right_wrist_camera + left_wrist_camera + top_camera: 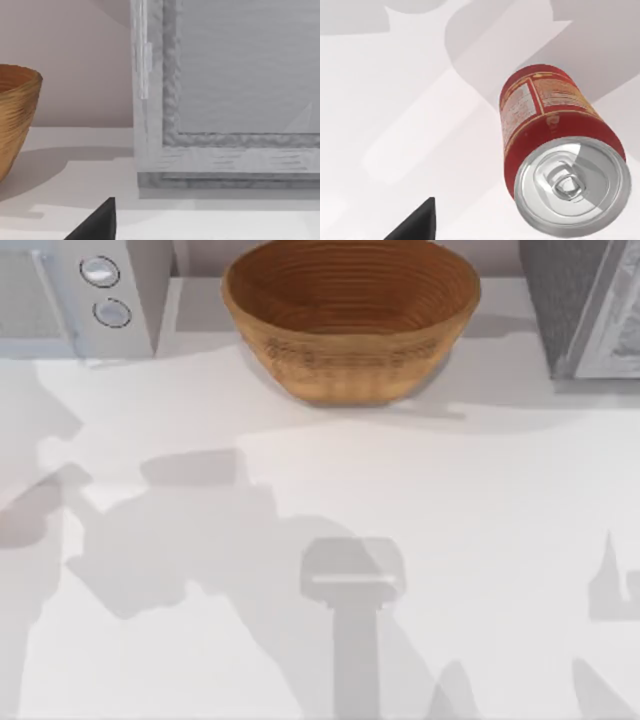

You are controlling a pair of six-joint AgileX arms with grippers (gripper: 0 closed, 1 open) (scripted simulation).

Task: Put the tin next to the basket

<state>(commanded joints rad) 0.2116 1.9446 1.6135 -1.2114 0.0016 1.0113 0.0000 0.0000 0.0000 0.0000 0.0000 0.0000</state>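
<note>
At the table's far edge in the top view sits the basket (350, 315), a microwave and a grey box beside it. Our left wrist view finds the tin (555, 150) standing free on the white table (395, 125), ungripped; we cannot tell how either gripper's jaws stand. We judge pickup, carry and placing all remain

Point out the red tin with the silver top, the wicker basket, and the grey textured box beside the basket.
Small red cylindrical tin (540, 130): left wrist view, on its red labelled side.
Large round light-brown wicker basket (350, 358): top view, on its outer front wall.
Grey textured box (240, 70): right wrist view, on its flat front face.
</note>
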